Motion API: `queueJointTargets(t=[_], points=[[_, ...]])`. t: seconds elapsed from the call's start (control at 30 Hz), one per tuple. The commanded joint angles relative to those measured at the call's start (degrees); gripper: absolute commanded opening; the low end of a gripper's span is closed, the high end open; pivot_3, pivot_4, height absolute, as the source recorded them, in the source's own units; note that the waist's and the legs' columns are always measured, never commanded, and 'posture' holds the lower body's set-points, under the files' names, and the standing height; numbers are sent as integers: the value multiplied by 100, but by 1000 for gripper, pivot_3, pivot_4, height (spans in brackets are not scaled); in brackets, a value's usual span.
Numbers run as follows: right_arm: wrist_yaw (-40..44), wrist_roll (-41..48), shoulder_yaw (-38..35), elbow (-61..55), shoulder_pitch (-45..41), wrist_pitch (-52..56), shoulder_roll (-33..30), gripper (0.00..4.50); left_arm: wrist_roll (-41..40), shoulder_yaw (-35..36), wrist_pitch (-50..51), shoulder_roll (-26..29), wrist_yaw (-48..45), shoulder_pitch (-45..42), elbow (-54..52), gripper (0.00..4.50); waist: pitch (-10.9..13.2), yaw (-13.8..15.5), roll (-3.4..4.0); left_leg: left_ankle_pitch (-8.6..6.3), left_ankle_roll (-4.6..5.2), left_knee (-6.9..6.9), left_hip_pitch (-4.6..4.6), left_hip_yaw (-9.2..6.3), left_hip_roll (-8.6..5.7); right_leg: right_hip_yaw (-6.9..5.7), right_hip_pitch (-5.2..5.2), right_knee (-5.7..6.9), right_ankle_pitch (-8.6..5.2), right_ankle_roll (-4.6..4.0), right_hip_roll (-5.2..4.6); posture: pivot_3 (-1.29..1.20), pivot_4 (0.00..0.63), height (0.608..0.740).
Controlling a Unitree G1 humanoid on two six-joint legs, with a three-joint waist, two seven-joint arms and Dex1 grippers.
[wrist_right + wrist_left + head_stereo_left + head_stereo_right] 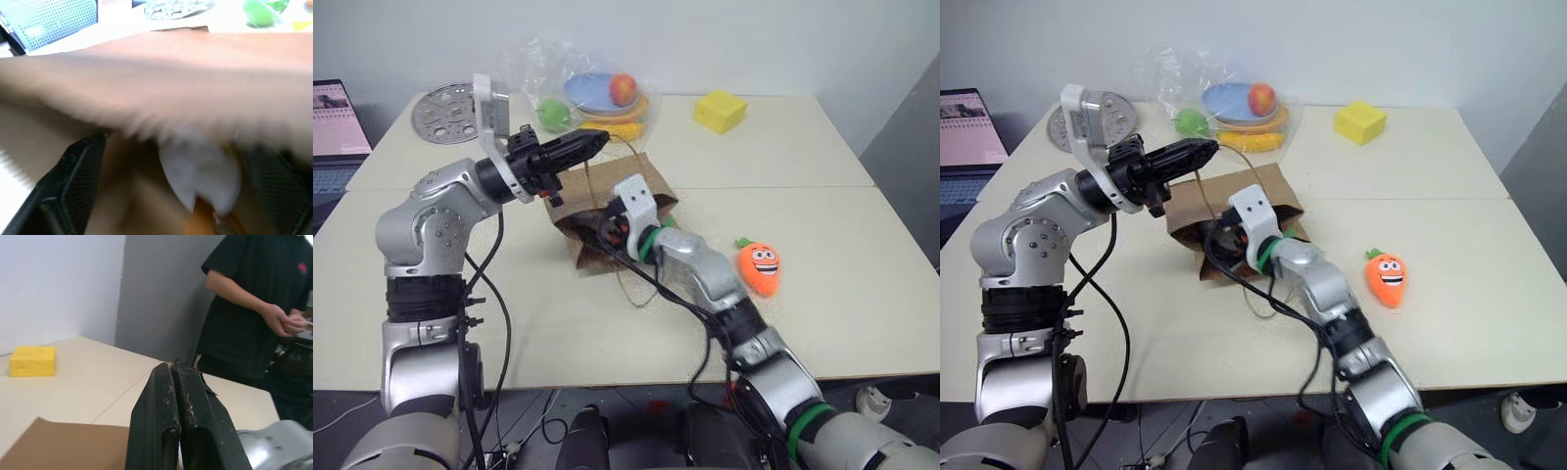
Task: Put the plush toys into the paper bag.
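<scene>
While the head views hide the inside of the paper bag [646, 181], my right wrist view shows the white egg plush [200, 171] lying there between the right hand's [176, 196] spread fingers, untouched. Left hand [592, 145] is closed on a tan handle, lifting the mouth. Bag lies mouth toward me. Carrot plush [759, 266] lies right of it on the worktop [822, 313], leaves pointing away from me and slightly left.

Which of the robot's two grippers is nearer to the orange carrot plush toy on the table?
The right. The right gripper is at the paper bag's mouth, a short way from the carrot plush toy. The left gripper is raised above the bag, farther off.
</scene>
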Motion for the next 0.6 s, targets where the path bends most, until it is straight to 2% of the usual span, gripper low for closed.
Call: queueJointTargets(t=[0.03,0.2,0.3,0.4,0.5,0.6], points=[[159,306,-254,-1930,518,838,-575,4461,50,65,-194,52,-65,-252,124,0,0,30,0,0,0,0,0,-1,0,-1,0,0,0,0,0,0,150,740],[126,905,-1049,-3578,1041,2031,-1281,4461,180,-15,-364,17,-175,-341,360,0,0,34,0,0,1,-1,5,4,1,3,-1,1,-1,1,0,0,150,740],[-67,825,-1608,-4353,1558,2486,-1860,4461,231,-31,-411,-2,-221,-372,437,0,0,78,0,0,1,-1,4,3,1,2,1,-1,-2,0,0,0,150,740],[-341,587,-1875,-4688,2193,2605,-2271,4461,255,-37,-441,4,-291,-369,494,0,0,99,-2,0,1,-1,1,5,1,2,5,-16,-3,2,-1,0,150,740],[-738,-110,-1902,-4671,3167,2204,-2779,4461,263,-50,-448,1,-327,-401,551,0,0,125,-2,-1,1,-1,1,6,0,3,5,-17,-7,7,-2,0,150,740],[-1036,-163,-2153,-4692,3643,2203,-2519,4461,271,-66,-458,-2,-349,-394,561,0,1,99,-4,0,1,1,-1,11,0,8,4,-21,-8,9,-2,0,150,740]])
